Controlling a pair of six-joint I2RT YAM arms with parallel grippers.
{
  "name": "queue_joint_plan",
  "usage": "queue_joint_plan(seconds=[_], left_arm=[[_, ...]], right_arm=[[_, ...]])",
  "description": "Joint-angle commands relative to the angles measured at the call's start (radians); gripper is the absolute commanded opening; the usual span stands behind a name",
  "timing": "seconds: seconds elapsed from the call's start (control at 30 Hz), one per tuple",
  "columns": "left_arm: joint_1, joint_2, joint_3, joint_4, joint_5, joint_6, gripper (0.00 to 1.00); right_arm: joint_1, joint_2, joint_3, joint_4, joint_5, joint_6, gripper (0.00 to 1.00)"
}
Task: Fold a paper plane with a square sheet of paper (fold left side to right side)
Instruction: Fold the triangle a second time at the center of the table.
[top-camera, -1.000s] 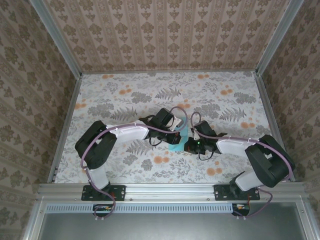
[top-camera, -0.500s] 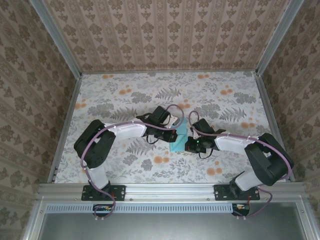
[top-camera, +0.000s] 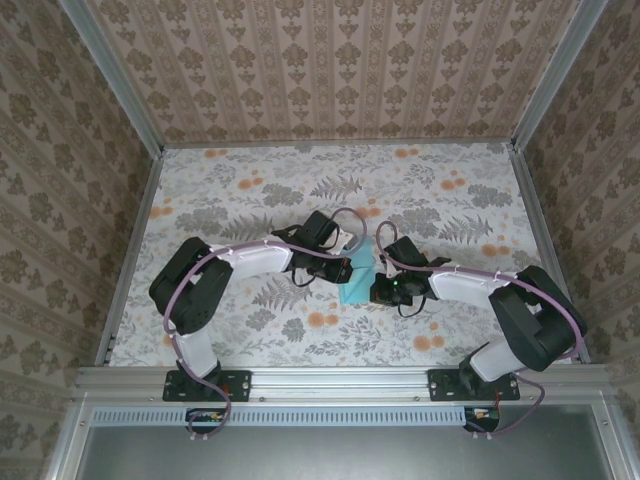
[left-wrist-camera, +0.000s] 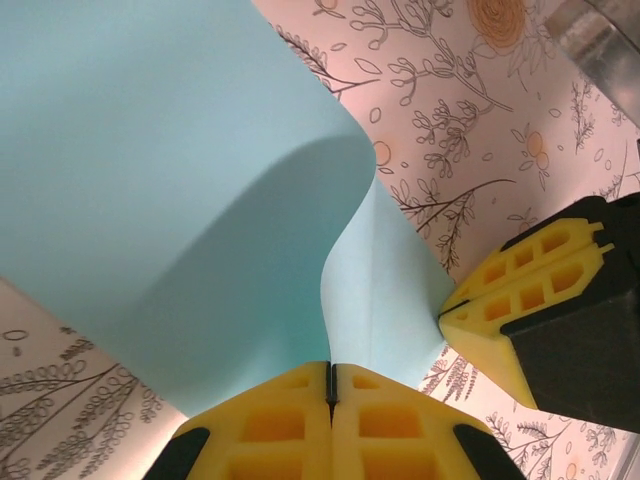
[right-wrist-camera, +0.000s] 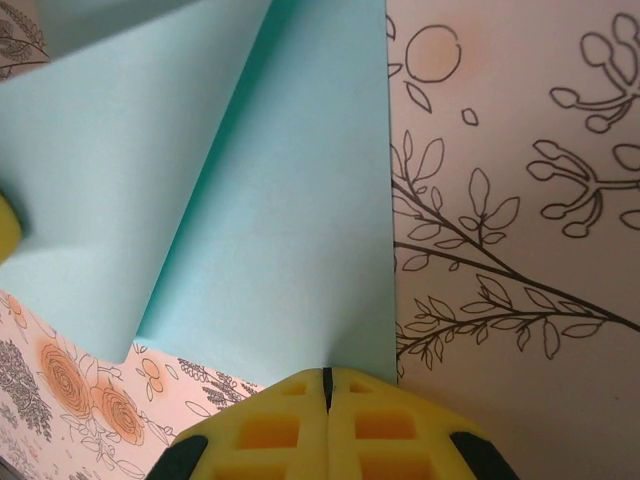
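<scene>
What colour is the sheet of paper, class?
The paper is plain light turquoise-blue, best seen in the left wrist view.

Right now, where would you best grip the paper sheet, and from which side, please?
Pinch its thin edge, coming in edge-on: the sheet is bowed upward, so only an edge can be pinched. The left gripper and right gripper are each shut on one.

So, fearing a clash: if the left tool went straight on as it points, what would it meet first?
The turquoise sheet of paper that the left tool pinches, curling directly ahead; the right tool sits off to the side, likely outside that line.
</scene>
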Motion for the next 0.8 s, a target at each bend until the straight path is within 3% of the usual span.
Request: queue_joint_plan(seconds=[0.0,0.77], left_arm=[[0.009,0.013,-0.001,-0.002,-0.01,0.043,0.01],[0.03,0.072,0.026,-0.02,-0.017,0.099,0.02]], right_arm=[[0.005,0.03,-0.001,-0.09,0.054,-0.018,0.02],[0.005,0.041,0.007,-0.099,0.044,-0.023,0.02]])
